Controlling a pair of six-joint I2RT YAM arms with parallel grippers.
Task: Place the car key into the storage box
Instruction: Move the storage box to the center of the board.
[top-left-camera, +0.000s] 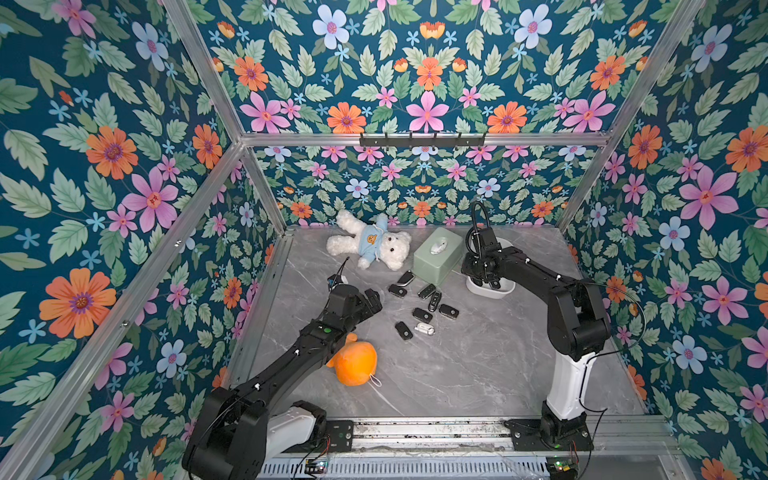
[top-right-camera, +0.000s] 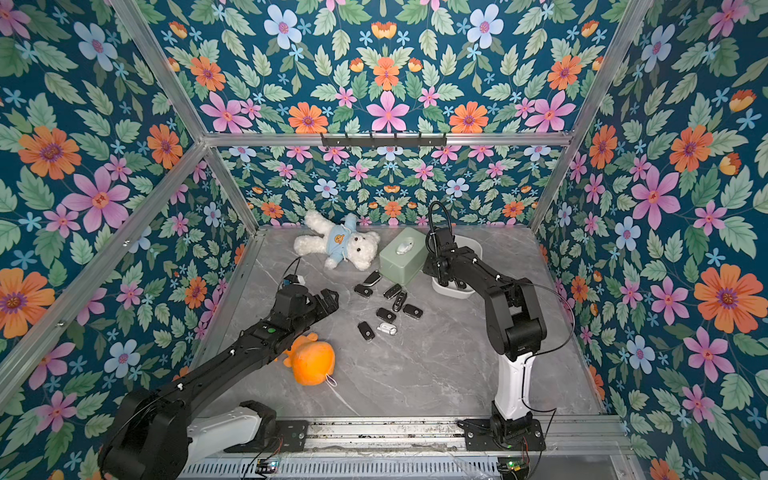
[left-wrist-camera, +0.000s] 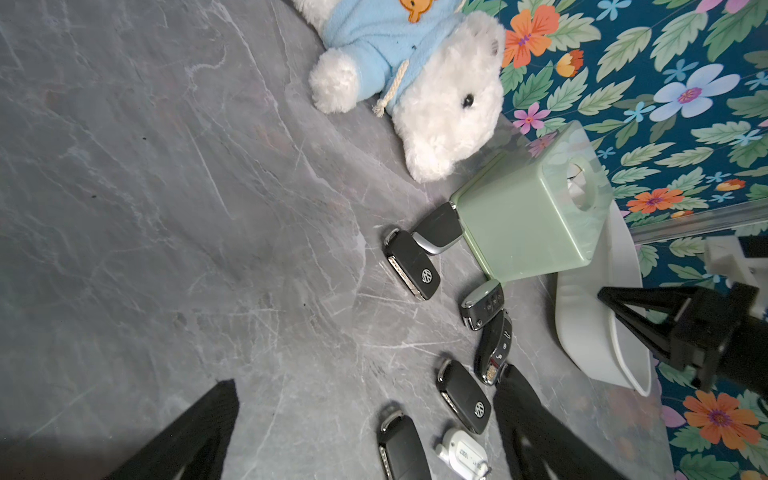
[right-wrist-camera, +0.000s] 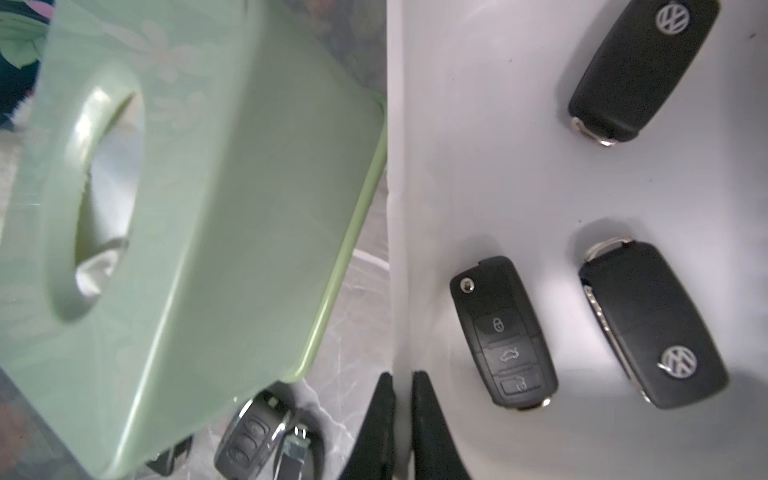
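Floral wallpaper (top-left-camera: 424, 104) on every side, with a grey marble-look tabletop (top-left-camera: 478, 374) below.

Top views: both show black plastic car keys (top-left-camera: 422, 314) scattered mid-tabletop, pointing every way. The white rounded plastic storage box (top-left-camera: 486, 293) sits toward the far edge, right of centre, just beside a pale green plastic tissue box (top-left-camera: 436, 253). My right gripper (top-left-camera: 488, 286) is at the storage box's rim, one finger on each side of the wall. My left gripper (top-left-camera: 374, 301) hovers on the left-edge side of the keys and is the nearer one.

Left wrist: the jaws are wide apart and empty. A black flip key with a round silver badge (left-wrist-camera: 462, 395) lies just inside one finger, its long axis roughly along the fingers. I judge closing would catch its width.

Right wrist: the jaws are closed on the box wall beside the green box. Three black keys (right-wrist-camera: 503, 332) lie flat on the box floor.
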